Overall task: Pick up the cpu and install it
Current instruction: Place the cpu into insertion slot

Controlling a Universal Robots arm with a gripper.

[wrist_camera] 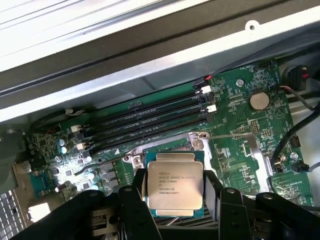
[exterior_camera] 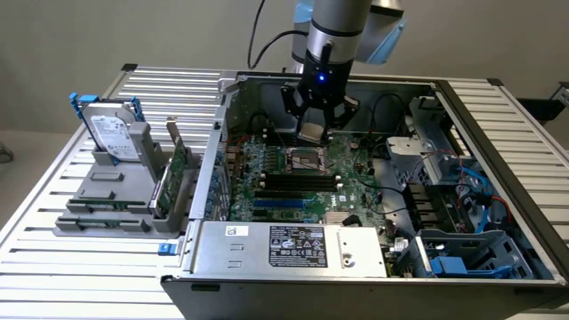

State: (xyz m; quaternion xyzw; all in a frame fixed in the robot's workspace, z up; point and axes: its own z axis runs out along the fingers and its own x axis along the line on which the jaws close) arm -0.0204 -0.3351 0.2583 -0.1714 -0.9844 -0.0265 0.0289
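The gripper [exterior_camera: 313,132] is clamping the cpu [wrist_camera: 174,184] by its edges, hovering just above the motherboard [exterior_camera: 289,190] socket [exterior_camera: 310,161], upper middle of the exterior view.

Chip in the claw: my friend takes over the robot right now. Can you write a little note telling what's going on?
Claw: shut on the chip, gripping two opposite edges.
Where: chip hangs inside the open computer case, above the green board, close to the socket.
Done: chip picked up.
Left: chip is not in the socket yet.
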